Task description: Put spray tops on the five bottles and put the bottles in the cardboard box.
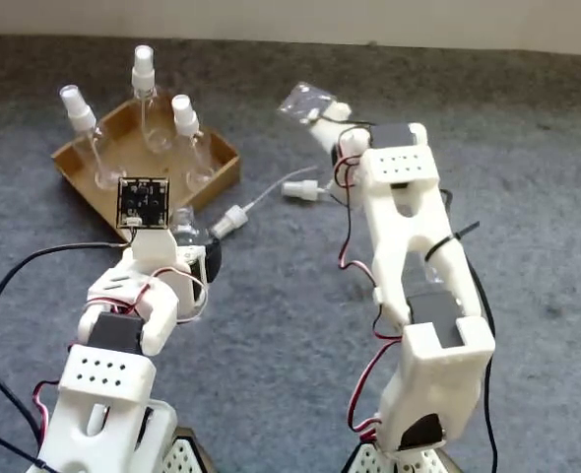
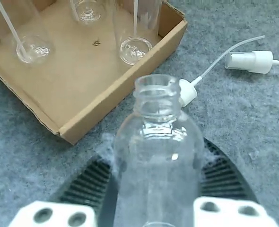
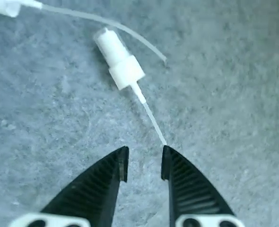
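Well, four clear plastic bottles show for sure. Three bottles stand upright in the cardboard box, which is a brown, shallow tray. Each of them has a white cap on.

The fourth bottle is round and see-through, with a bare open neck and screw ridges. The left pincer pinches it round its belly and holds it upright just beside a corner of the box.

Two loose spray tops lie on the fuzzy grey surface near the box. The first top has a long, thin, bent tube. The second top has a straight tube.

The right pincer hangs low over the surface. Its black ribbed fingers are spread a little, with nothing between them. The end of the straight tube lies just beside one fingertip.
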`<action>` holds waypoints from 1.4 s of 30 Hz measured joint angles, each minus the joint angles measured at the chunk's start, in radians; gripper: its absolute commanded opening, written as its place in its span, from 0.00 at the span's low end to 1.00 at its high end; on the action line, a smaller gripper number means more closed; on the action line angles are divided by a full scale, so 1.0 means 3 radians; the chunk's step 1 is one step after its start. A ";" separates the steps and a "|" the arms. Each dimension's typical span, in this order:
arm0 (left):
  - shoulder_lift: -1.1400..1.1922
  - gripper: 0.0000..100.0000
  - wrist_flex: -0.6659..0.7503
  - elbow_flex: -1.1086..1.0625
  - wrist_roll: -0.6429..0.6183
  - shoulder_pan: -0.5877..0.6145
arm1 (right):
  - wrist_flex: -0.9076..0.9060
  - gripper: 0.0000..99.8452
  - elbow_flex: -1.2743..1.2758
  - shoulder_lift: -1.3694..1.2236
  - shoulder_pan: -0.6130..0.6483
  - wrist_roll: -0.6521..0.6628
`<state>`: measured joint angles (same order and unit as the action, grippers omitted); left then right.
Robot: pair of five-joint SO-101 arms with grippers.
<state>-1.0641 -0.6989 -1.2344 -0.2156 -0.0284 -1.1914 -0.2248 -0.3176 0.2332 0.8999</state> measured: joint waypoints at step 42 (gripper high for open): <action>0.0000 0.06 0.0010 0.0000 0.0000 0.0189 | 0.0721 0.12 -0.0829 -0.1468 0.0378 0.0573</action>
<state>-1.0641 -0.6958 -1.2344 -0.2156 0.0284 -0.9751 -0.4733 -0.7580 0.3468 1.0717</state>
